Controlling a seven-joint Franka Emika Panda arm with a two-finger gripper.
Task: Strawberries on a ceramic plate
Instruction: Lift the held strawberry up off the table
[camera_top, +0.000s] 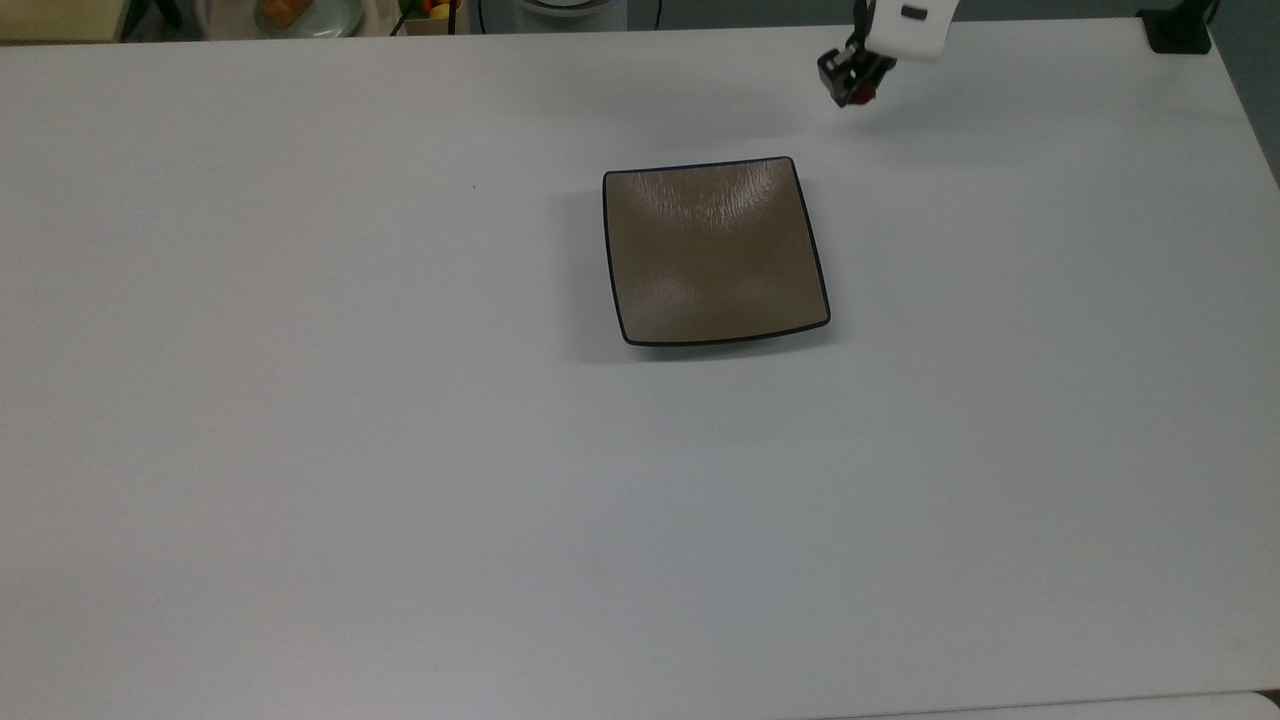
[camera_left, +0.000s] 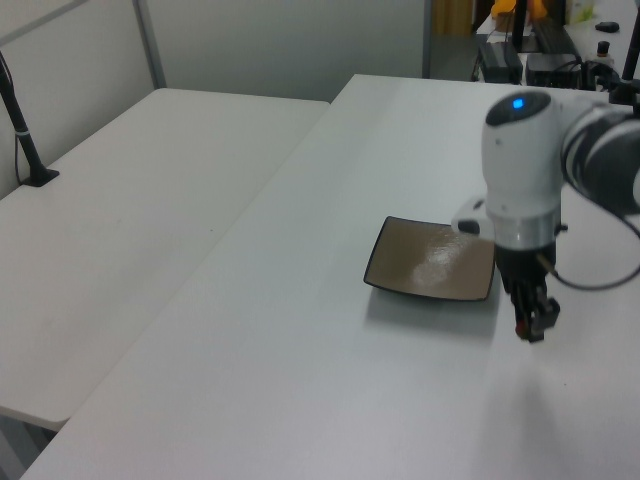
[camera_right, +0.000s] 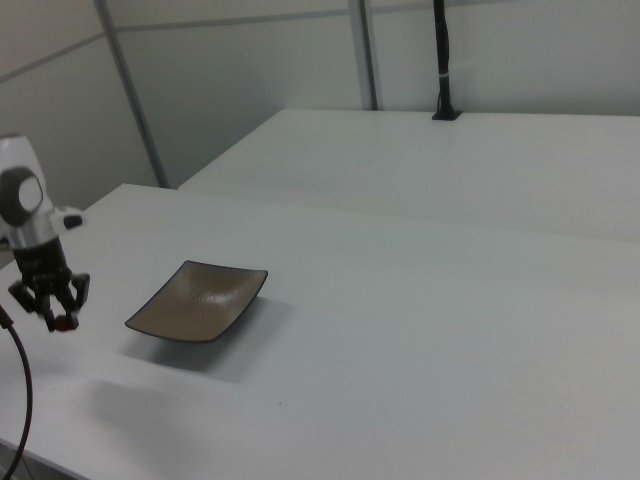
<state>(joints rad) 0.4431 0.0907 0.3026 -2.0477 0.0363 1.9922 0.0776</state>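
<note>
White tabletop (camera_top: 400, 450) is carrying the square taupe-brown glazed ceramic plate (camera_top: 714, 250), lying empty below and to the left of the gripper (camera_top: 852, 82) in the top view. Black two-finger gripper is hanging clear of the table, clamping the small red strawberry (camera_top: 864, 93) between its fingers.

The end effector (camera_top: 853, 84) grips the strawberry (camera_top: 863, 95) beyond the ceramic plate (camera_top: 712, 250).

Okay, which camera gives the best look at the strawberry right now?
The top view: the strawberry shows as a clear red patch in the gripper, beyond the plate. In the right view and the left view it is just a speck of red.
</note>
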